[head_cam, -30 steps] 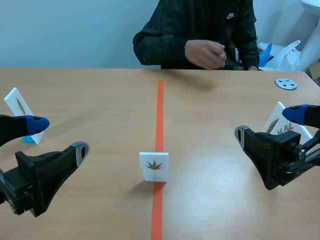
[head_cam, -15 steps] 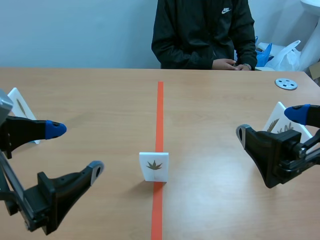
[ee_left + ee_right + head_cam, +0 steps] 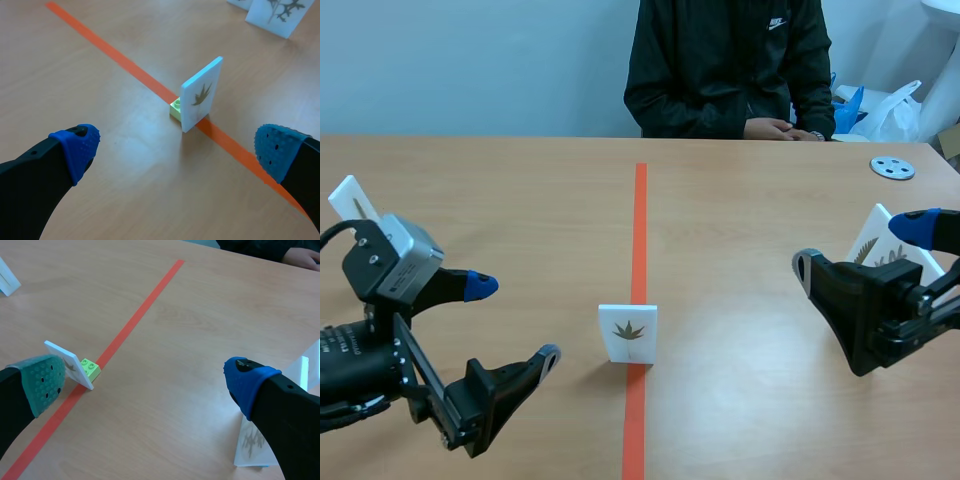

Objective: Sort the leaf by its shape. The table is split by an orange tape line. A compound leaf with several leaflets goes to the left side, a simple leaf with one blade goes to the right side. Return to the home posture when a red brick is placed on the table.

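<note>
Leaf card [image 3: 628, 333] standing upright on the orange tape line [image 3: 640, 220], propped by a small green brick [image 3: 175, 108] at its back. The printed leaf appears to have several leaflets radiating from 1 point, so the card probably belongs on the left side. The left gripper [image 3: 514, 320] hovers low, near the card but apart from it, with its 2 fingers spread wide and nothing between them. In the left wrist view the card lies ahead of the gap. The right gripper [image 3: 858, 248] hangs well apart on the right side, equally wide open and empty, just in front of 2 sorted cards [image 3: 880, 245].

Principal risk: the card is thin, tall and narrow-based, so 1 pad meeting its face before the other could tip it flat or skid it along the table. A grip taken too low could catch the brick alone and pull it from the card. A further card [image 3: 352, 200] stands at the far left, so a careless set-down there could knock it over. Misjudging the small leaf print would send the card to the wrong side.
</note>
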Action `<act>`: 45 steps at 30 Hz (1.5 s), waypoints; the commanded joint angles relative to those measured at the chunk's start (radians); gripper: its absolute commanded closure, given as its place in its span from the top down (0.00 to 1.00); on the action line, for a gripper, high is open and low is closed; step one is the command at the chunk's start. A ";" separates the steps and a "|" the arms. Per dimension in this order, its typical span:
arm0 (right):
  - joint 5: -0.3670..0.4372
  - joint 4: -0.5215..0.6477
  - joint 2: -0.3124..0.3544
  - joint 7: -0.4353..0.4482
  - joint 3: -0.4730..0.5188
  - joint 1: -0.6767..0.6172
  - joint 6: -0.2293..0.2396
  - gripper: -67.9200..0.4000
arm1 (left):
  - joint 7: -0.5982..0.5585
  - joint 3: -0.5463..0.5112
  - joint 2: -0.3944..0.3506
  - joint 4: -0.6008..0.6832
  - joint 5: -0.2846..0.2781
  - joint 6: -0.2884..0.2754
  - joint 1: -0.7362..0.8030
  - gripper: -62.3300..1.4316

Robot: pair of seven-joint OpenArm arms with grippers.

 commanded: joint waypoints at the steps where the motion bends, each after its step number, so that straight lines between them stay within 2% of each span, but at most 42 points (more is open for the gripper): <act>1: 0.010 0.018 0.014 0.015 0.009 0.010 0.000 1.00 | -0.034 0.022 -0.005 -0.006 -0.013 0.001 -0.034 1.00; 9: 0.010 0.018 0.014 0.015 0.009 0.010 -0.001 1.00 | -0.133 0.171 -0.001 -0.170 0.086 0.006 -0.188 1.00; 13: 0.010 0.018 0.014 0.015 0.009 0.010 -0.001 1.00 | -0.155 0.230 0.020 -0.259 0.095 0.040 -0.262 1.00; 21: 0.006 0.018 0.014 0.015 0.009 0.010 -0.005 1.00 | -0.251 0.353 0.071 -0.412 0.171 0.071 -0.364 1.00; 27: 0.007 0.018 0.013 0.015 0.009 0.010 -0.005 1.00 | -0.270 0.406 0.111 -0.493 0.174 0.161 -0.415 1.00; 34: 0.007 0.018 0.013 0.015 0.009 0.010 -0.005 1.00 | -0.315 0.452 0.148 -0.576 0.174 0.167 -0.457 1.00; 38: 0.007 0.018 0.013 0.015 0.009 0.010 -0.005 1.00 | -0.322 0.481 0.150 -0.582 0.174 0.168 -0.460 1.00; 41: 0.007 0.018 0.013 0.015 0.009 0.010 -0.005 1.00 | -0.322 0.485 0.153 -0.582 0.174 0.190 -0.460 1.00; 45: 0.007 0.018 0.013 0.015 0.009 0.010 -0.005 1.00 | -0.322 0.485 0.156 -0.582 0.173 0.191 -0.460 0.89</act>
